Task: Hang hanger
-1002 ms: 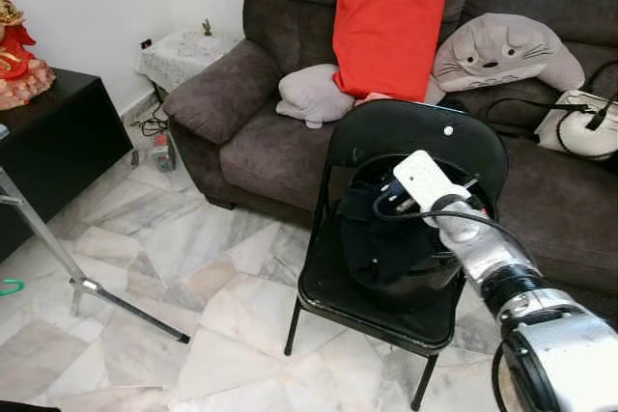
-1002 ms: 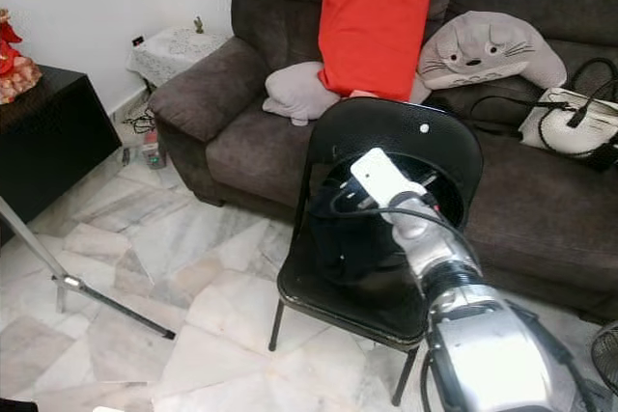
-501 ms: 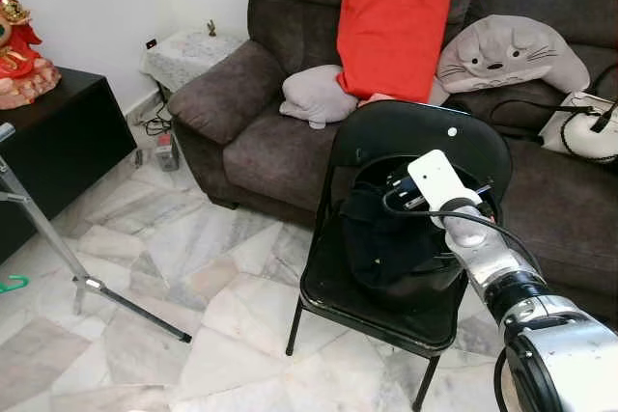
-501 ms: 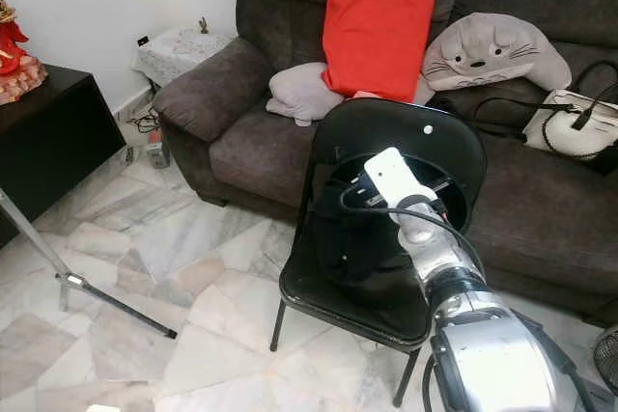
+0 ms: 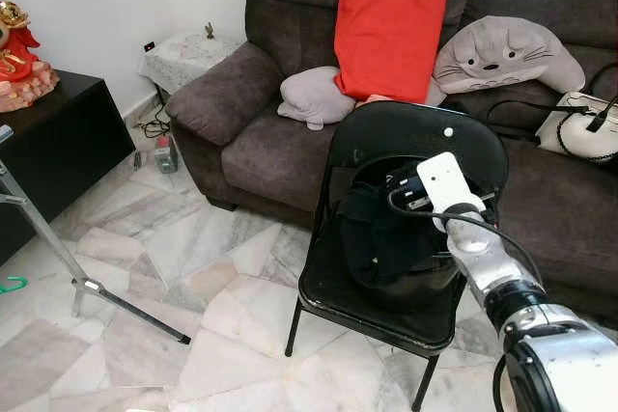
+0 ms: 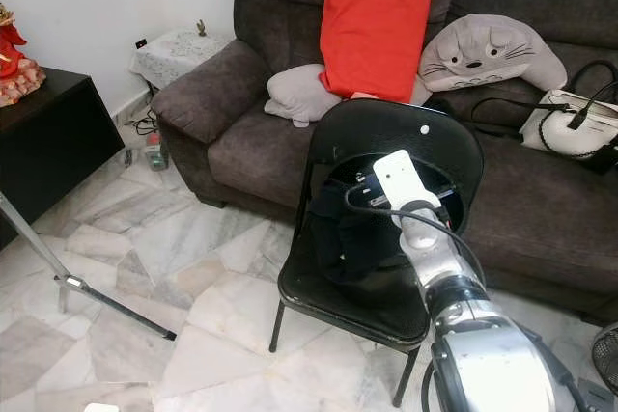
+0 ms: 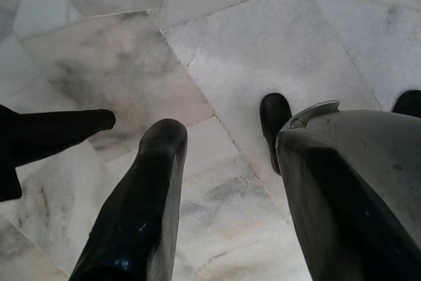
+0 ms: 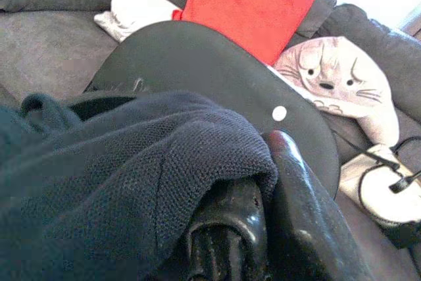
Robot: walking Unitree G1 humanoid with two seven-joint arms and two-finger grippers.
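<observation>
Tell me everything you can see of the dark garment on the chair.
The dark garment is navy-black knit fabric, bunched in and over the rim of a black bucket on the seat of the black folding chair, against its backrest. The right gripper is at it, jaws closed with a fold of the knit draped over one finger. No hanger can be made out.

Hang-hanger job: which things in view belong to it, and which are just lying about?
Belongs to the job:
- right gripper, fingers in the garment
- dark knit garment, in the black bucket on the seat
- black folding chair holding it

Just lying about:
- red cloth over the sofa back
- brown sofa
- grey cat cushion
- white handbag
- left gripper, idle above the floor
</observation>
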